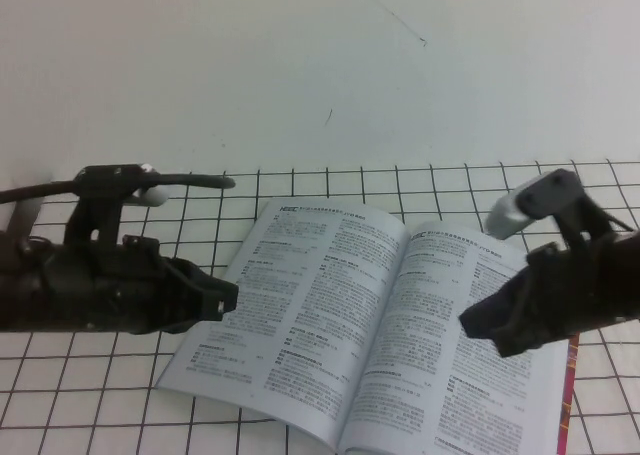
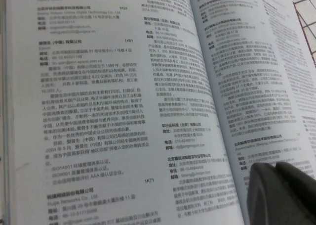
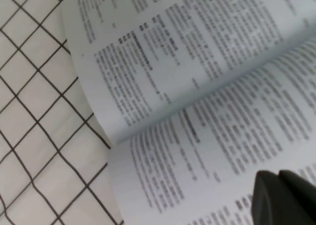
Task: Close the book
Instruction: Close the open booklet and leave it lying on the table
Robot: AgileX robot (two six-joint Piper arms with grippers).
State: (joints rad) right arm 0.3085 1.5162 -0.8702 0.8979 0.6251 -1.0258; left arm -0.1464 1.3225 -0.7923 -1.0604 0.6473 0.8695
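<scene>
My left end effector (image 1: pixel 226 300) sits by the book's (image 1: pixel 350 275) left page (image 2: pixel 98 111): I read "1K31", "1K51", "1K71", "ISO14001". My right end effector (image 1: pixel 478 325) is at the right page (image 1: pixel 450 395), where the print is unreadable.

A white tabletop (image 1: pixel 100 395) ruled with a black grid meets a plain pale wall (image 1: pixel 300 65) behind.

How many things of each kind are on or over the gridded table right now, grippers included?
Books: 1, the book, lying open on the gridded table.
Grippers: 2, the left gripper by the book's left edge and the right gripper over its right page.
Total: 3
</scene>
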